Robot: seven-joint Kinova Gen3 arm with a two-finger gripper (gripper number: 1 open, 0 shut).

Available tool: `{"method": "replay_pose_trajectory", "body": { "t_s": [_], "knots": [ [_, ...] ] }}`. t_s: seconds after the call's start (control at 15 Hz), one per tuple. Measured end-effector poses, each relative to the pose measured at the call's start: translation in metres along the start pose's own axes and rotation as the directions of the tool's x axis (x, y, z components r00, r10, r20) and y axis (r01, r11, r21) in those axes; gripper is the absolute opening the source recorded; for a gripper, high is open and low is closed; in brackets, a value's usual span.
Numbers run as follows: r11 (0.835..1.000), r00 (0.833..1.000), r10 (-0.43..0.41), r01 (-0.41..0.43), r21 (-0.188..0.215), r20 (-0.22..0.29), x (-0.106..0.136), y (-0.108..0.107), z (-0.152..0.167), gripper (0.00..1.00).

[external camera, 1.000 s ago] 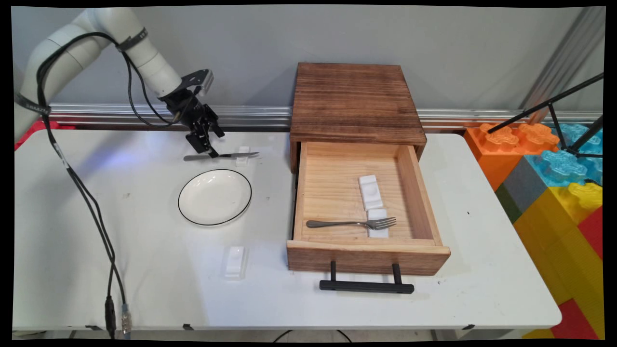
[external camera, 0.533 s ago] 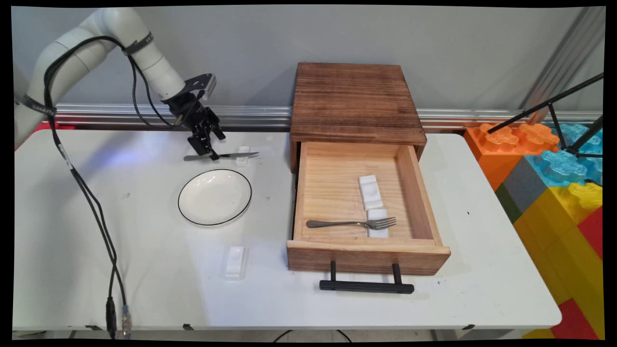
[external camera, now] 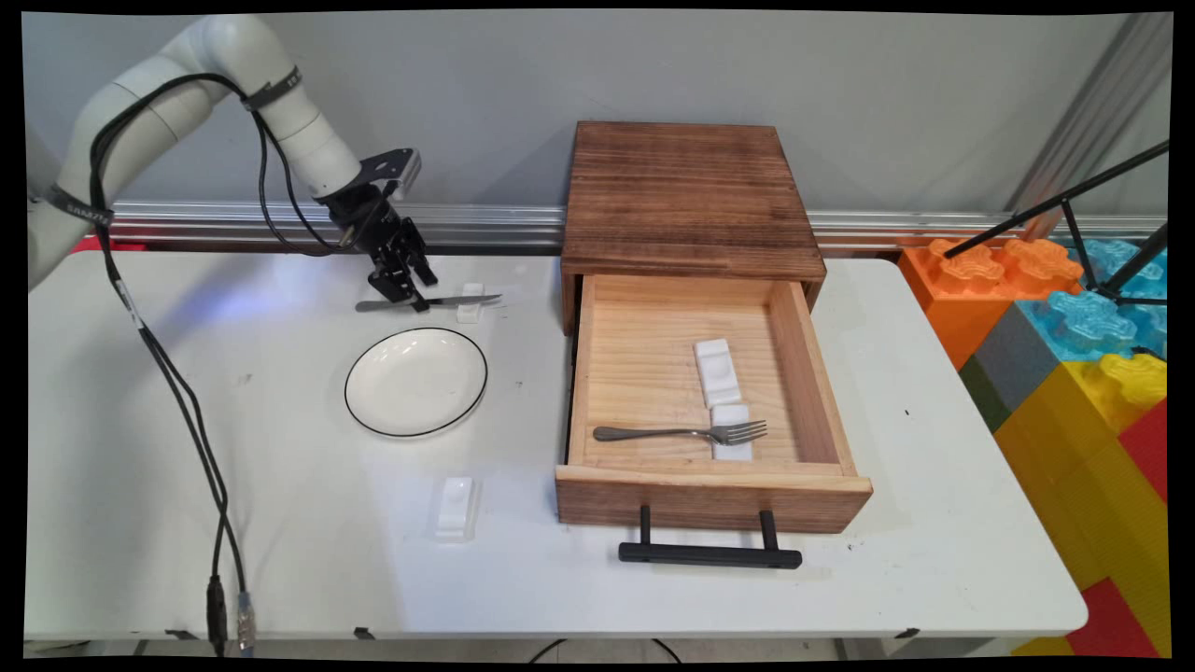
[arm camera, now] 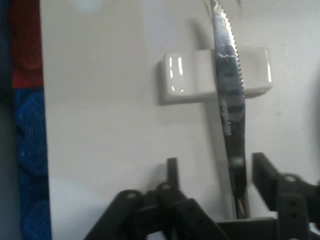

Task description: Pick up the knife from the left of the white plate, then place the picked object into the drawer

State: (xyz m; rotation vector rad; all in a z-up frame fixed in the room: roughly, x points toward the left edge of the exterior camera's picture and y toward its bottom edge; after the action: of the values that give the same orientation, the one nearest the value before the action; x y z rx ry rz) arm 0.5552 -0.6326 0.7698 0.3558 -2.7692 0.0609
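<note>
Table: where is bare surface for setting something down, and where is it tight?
Free: the table right of the drawer, and the near-left corner below the plate. Crowded: the far strip where the gripper meets the knife on its white rest.

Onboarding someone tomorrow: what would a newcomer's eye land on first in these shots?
Likely the open wooden drawer right of centre, holding a fork laid across a white rest. Next, the gripper at the table's far left side, down at a serrated knife whose blade lies over another white rest. A black-rimmed plate sits just nearer than the knife.
</note>
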Motion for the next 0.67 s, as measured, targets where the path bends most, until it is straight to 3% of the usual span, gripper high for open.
{"method": "replay_pose_trajectory", "body": {
  "t_s": [0.67],
  "knots": [
    [0.999,0.999,0.033,-0.032,-0.043,0.033,-0.0030,0.0087,0.0050,0.00]
  ]
}}
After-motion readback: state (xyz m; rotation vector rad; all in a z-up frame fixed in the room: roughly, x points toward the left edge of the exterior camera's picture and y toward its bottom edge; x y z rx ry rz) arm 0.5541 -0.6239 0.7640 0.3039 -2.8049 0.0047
